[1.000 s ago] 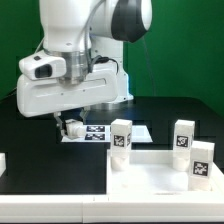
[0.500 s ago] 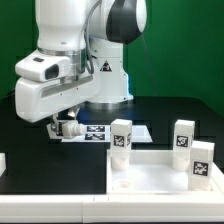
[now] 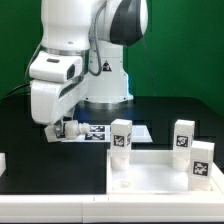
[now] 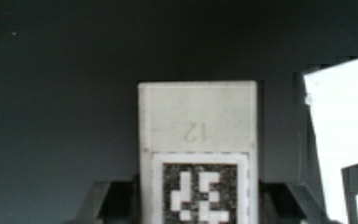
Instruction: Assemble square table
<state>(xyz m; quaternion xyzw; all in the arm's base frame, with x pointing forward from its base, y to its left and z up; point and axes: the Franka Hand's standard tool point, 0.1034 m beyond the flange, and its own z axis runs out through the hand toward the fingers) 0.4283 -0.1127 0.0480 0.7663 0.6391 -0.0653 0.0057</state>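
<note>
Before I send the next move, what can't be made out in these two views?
- Gripper, exterior view: small, behind the arm's housing; the jaws' contact is unclear.
- Leg in the gripper, wrist view: its lower end is cut off by the picture's edge.
- Marker board, exterior view: partly hidden by the gripper and a standing leg.
- Square table slab: partly hidden by the standing legs.

Tabletop [image 3: 150, 185] partly hidden, tagged leg [image 4: 199, 170] cut off.

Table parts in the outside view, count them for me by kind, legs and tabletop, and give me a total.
Legs standing on the tabletop: 3
Leg held in the claw: 1
Tabletop: 1
Total: 5 table parts
</note>
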